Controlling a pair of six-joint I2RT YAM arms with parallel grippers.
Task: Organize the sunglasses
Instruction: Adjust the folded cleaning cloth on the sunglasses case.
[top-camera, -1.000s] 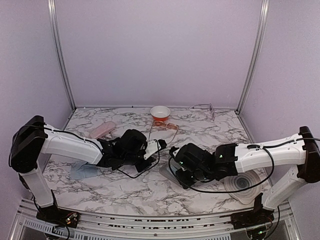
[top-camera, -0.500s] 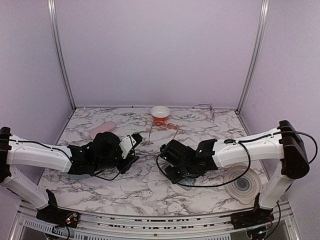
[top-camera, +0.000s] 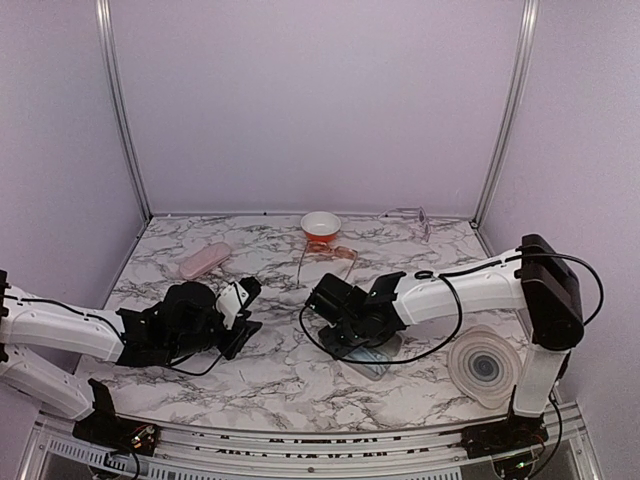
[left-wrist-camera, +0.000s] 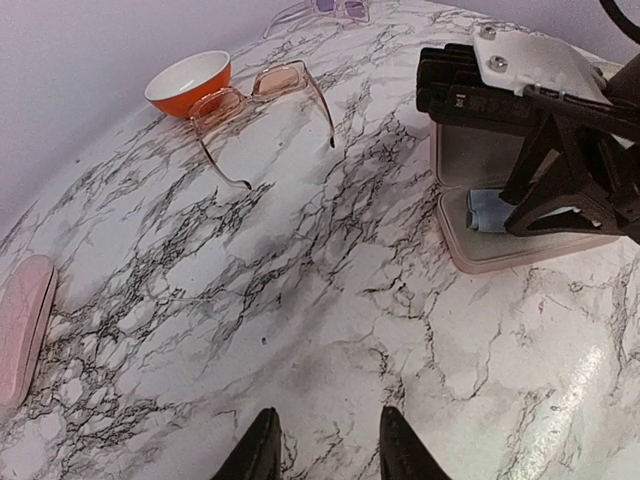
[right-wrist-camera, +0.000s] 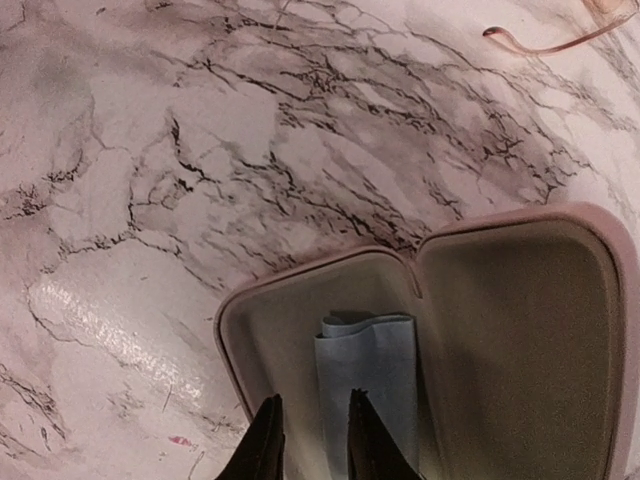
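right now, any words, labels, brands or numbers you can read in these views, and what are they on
No readable text in any view.
open pink case: lining and rim show no print.
blue cloth: plain.
closed pink case: no label on the side that shows.
orange bowl: no mark.
orange-tinted sunglasses: any brand on the frame is too small to tell.

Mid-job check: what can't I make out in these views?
Open case: top view, mostly hidden under the right arm.
Pale sunglasses: left wrist view, cut off by the top edge; tiny in top view.
Orange sunglasses: right wrist view, only a temple tip inside the top edge.
Closed pink case: left wrist view, cut by the left edge.
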